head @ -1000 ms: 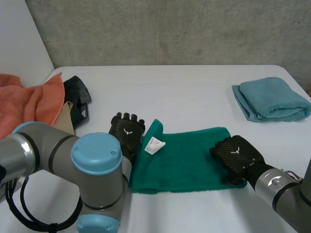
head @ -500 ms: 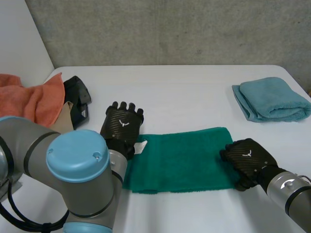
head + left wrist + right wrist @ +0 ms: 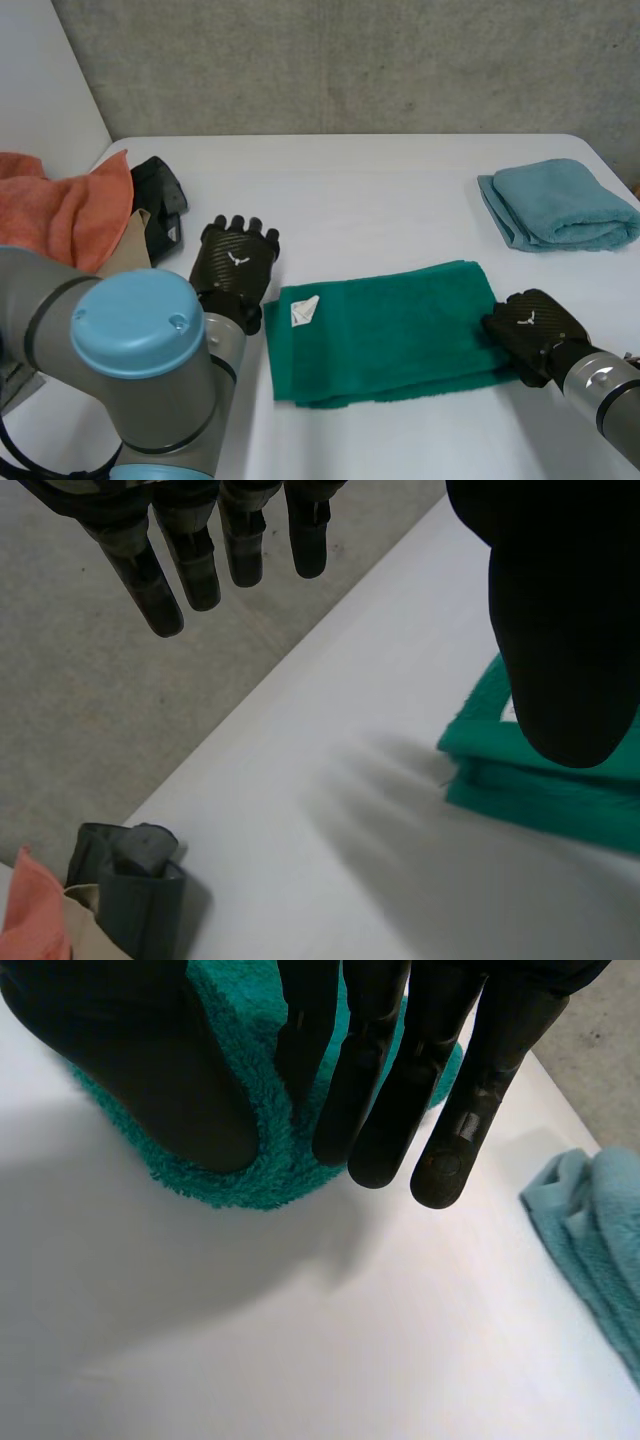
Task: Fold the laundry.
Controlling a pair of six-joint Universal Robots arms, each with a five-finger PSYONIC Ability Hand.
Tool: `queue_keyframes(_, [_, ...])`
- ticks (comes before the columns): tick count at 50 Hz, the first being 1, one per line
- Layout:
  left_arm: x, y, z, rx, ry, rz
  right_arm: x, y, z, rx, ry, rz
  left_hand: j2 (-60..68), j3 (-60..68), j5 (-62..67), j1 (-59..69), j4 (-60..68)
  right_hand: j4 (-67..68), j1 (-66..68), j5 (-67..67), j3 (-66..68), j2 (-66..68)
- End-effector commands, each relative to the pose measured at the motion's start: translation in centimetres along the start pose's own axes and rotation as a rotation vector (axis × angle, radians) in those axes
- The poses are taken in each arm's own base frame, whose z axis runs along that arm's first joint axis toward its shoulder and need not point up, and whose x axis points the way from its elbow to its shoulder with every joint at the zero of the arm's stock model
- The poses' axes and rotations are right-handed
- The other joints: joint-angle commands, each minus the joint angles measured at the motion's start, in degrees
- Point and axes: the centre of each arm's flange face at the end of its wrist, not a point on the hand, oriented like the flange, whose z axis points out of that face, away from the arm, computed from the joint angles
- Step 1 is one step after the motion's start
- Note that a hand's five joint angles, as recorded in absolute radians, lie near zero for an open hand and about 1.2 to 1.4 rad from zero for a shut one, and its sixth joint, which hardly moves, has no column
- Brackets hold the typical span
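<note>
The green towel (image 3: 390,330) lies folded flat on the near middle of the table (image 3: 380,190), its long axis running left to right and a white label (image 3: 303,310) at its left end. The left hand (image 3: 235,270) hovers just left of that end, apart from the cloth, its fingers (image 3: 195,565) straight and spread with nothing in them. The right hand (image 3: 530,322) sits over the towel's right end, not released: it holds that end between its thumb and fingers. Each hand is thus nearest one short end, so a further fold would likely carry one end along the long axis onto the other. Bare table lies on the far side; the folded light-blue towel (image 3: 560,205) at far right and the orange cloth (image 3: 60,215) and dark garment (image 3: 160,190) at far left stand well apart
</note>
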Motion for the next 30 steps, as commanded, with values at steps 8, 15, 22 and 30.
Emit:
queue_keyframes(8, [-3.9, -1.4, -0.4, 0.034, -0.093, -0.041, -3.2, -11.4, -3.0, 0.383, -0.015, -0.362, -1.6, -2.0, -2.8, -1.4, -1.7, 12.0, 26.2, 14.0, 12.3, 12.7])
queue_keyframes(15, [-4.6, -2.0, -0.6, 0.053, -0.11, -0.051, -13.0, -14.8, -5.2, 0.623, -0.32, -0.483, -1.6, -2.0, -2.8, -1.4, -1.7, 12.0, 26.2, 14.0, 12.3, 12.7])
queue_keyframes(22, [-4.5, -2.4, -0.6, 0.067, -0.105, -0.054, -16.7, -14.5, -5.3, 0.638, -0.452, -0.482, -1.6, -2.0, -2.8, -1.4, -1.7, 4.4, 18.6, 6.4, 4.7, 5.1])
queue_keyframes(30, [-4.6, -3.8, -0.2, 0.114, -0.114, -0.08, -9.9, -16.2, -4.1, 0.57, -0.359, -0.055, -1.6, -2.0, -2.8, -1.4, -1.7, -58.0, -43.8, -56.0, -57.7, -57.3])
